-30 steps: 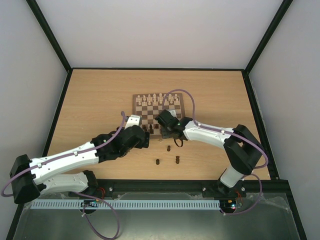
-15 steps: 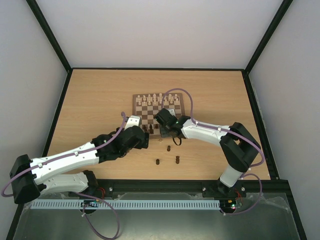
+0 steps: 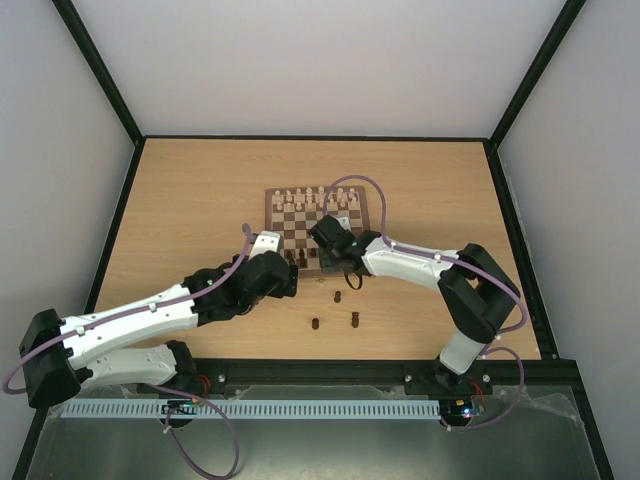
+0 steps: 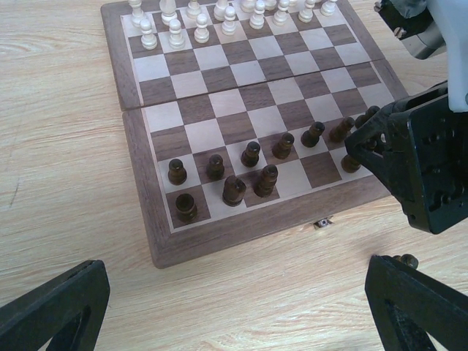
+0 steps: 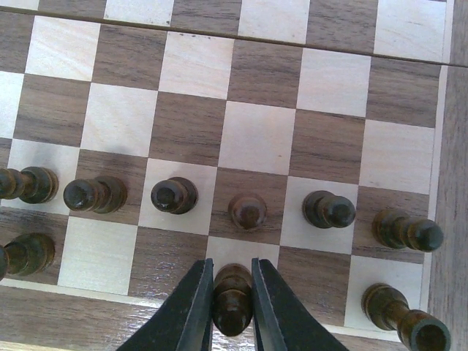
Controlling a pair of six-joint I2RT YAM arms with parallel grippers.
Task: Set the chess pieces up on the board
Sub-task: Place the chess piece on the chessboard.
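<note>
**Operator:** Where was the right tool (image 5: 232,272)?

**Spotter:** Your right tool was clamped on a dark piece (image 5: 232,306), with the fingers (image 5: 186,314) pinching its body from both sides. It sat low over a light square in the near rank of the board (image 4: 136,175), straight behind one of the pawns (image 5: 247,210). You could not tell from the wrist view whether its base had met the wood.

**Operator:** And the left tool (image 4: 234,311)?

**Spotter:** Your left tool was spread wide and held nothing. It hung over the counter (image 3: 200,200), just off the board's near edge.

**Operator:** Which step was that, then?

**Spotter:** I judged it a placing step, with a back-rank man going in. The squares on either side of it were bare. Three loose pieces (image 3: 337,297) stood on the counter between the board and your arm bases, so the job looked well along but not done.

**Operator:** What did the next move call for?

**Spotter:** You needed the piece upright and centred on its square. You then needed a small opening and a straight lift, so that neither finger clipped the pawn in front. After that you had the loose ones to fetch.
</note>
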